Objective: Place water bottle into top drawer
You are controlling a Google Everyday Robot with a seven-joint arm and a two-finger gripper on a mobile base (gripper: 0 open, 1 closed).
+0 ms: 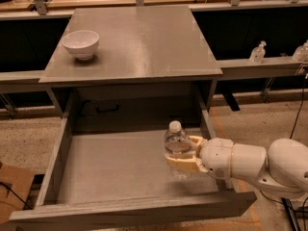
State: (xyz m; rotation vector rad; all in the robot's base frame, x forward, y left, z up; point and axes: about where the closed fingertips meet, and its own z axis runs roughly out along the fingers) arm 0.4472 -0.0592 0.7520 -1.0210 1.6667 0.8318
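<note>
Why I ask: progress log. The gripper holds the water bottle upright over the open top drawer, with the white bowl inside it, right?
No: the camera view shows the white bowl on the cabinet top. The gripper does hold the water bottle upright over the open top drawer.

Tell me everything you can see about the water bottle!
The water bottle is clear plastic with a white screw cap on top. It stands upright. The robot's claw reaches in from the right and is closed around its middle, one tan finger on each side. The bottle is inside the open top drawer, near its right wall, low over the grey floor. I cannot tell whether its bottom touches that floor. Nothing else touches it.
</note>
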